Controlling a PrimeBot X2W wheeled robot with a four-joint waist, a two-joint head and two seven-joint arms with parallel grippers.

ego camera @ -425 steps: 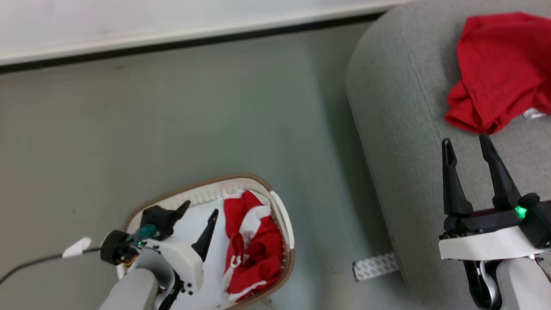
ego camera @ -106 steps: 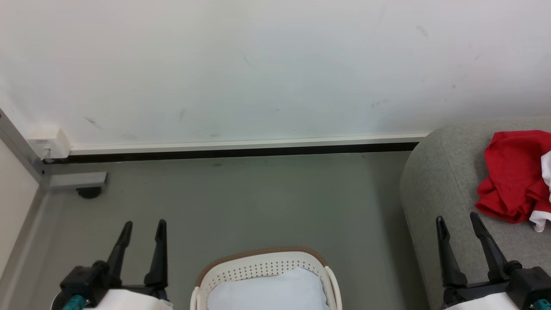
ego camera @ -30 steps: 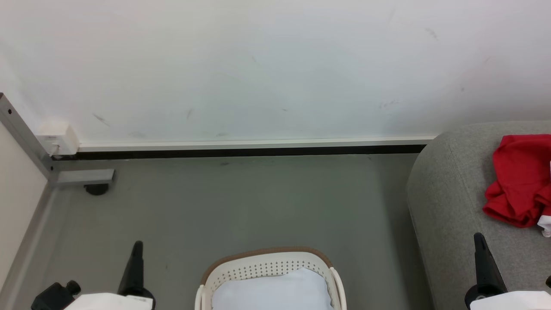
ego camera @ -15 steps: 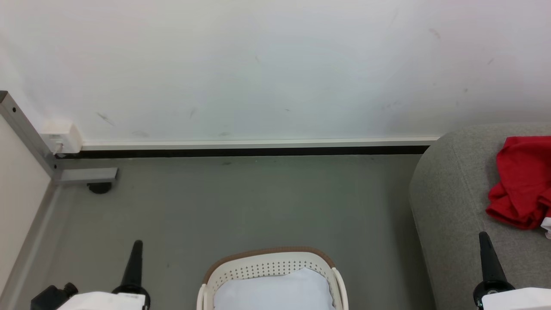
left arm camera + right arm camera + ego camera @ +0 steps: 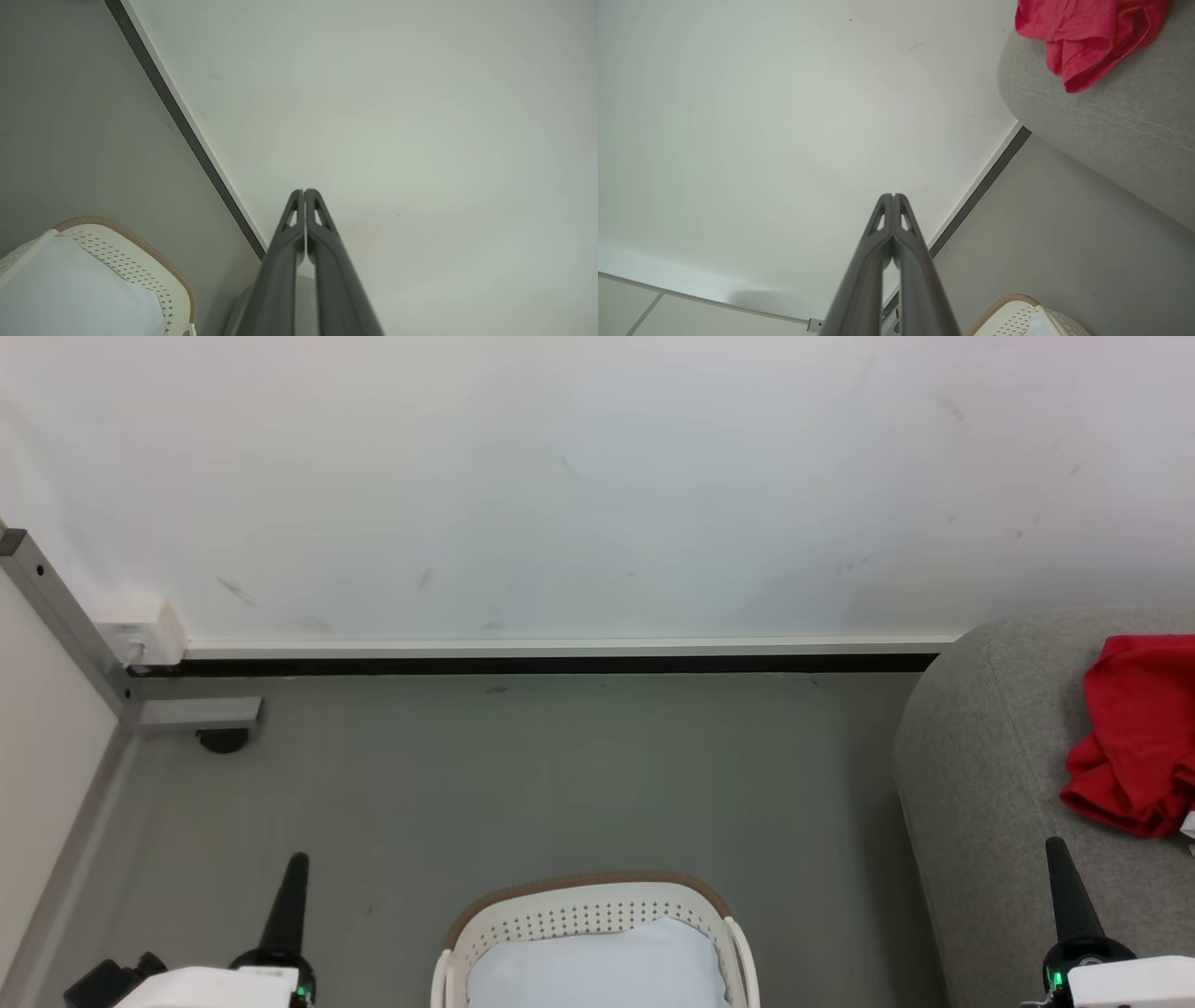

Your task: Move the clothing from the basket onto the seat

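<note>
Apparently crumpled, red clothing (image 5: 1134,737) lies on the seat (image 5: 980,803).

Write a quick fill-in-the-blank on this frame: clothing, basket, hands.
1. The soft ____ fabric clothing lies on the light grey upholstered seat.
2. The oval white perforated plastic basket stands on the grey ____.
3. The left hand and the right hand are both ____.
Missing: red; floor; shut.
</note>
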